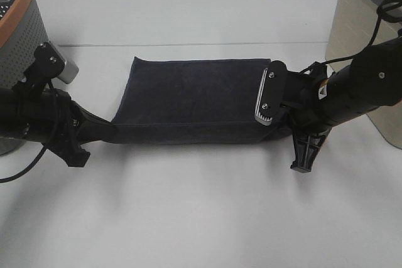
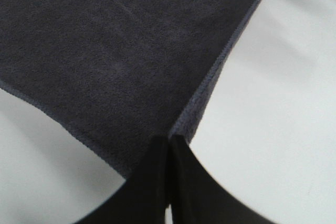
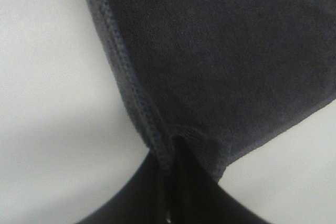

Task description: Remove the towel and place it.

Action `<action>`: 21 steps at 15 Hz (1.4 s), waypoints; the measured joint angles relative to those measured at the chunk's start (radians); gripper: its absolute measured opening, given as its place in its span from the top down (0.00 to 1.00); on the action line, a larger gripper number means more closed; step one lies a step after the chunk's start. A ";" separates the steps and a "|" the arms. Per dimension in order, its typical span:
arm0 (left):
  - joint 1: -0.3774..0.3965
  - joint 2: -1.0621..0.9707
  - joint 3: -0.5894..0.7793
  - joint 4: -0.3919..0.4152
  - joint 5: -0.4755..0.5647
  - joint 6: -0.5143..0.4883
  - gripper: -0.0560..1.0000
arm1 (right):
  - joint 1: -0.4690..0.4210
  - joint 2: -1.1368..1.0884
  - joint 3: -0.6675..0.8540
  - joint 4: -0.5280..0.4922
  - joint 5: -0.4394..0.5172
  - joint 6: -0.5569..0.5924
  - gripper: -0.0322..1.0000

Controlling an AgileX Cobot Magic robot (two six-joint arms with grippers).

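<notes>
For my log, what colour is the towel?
The towel is plain, very dark navy with a stitched hem; the left wrist view shows it best.

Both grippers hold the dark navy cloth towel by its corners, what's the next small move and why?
Probably lower both arms together to settle the near edge on the white table. The left gripper and right gripper are shut on the two near corners of the dark navy towel, holding it stretched, and its far part seems to lie flat.
</notes>
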 joint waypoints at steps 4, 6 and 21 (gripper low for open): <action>0.000 0.060 0.009 -0.001 0.010 -0.033 0.94 | 0.000 0.062 0.000 0.010 -0.004 0.000 0.95; 0.000 0.091 0.009 -0.001 0.011 -0.055 0.81 | 0.002 0.071 0.000 0.010 -0.002 0.000 0.81; 0.000 -0.070 -0.001 0.268 0.013 -0.686 0.28 | 0.002 -0.144 0.001 0.093 0.232 0.002 0.19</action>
